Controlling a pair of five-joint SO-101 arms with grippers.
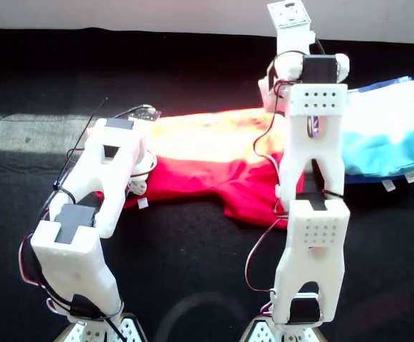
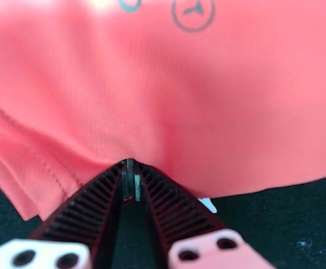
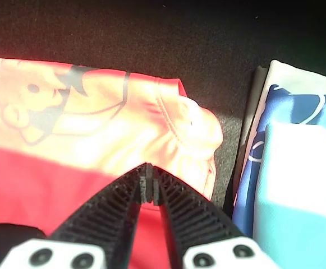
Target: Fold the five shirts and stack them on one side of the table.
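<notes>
Presently, red shirt (image 1: pixel 207 157): lies spread lengthwise across the middle of the bench, folded in half, rumpled along its near edge and bunched at the end toward the stack.
Stack (image 1: pixel 385 142): folded shirts in white, pale blue and darker blue, piled at the right side of the bench, just beside the red shirt's end, a dark strip of bench between them.
Left fingers (image 2: pixel 168 202): drawn tight together on the red shirt's edge at its left end; the cloth puckers toward the tips.
Right fingers (image 3: pixel 179 207): narrow, tips together over the red shirt's end nearest the stack; whether cloth is caught between them I cannot tell.
Step in hand: judged to be the fold of the red shirt, both ends attended at once.
Next move: likely calls for both ends carried together and evenly, so the fold falls straight and the cloth stays off the stack.
Label (image 1: pixel 142 203): small white tag at the shirt's near left edge.
Bench (image 1: pixel 192 71): covered in black cloth, with a sunlit band (image 1: pixel 28 132) at the left.
Room: a pale wall (image 1: pixel 121 14) runs behind the far edge.
</notes>
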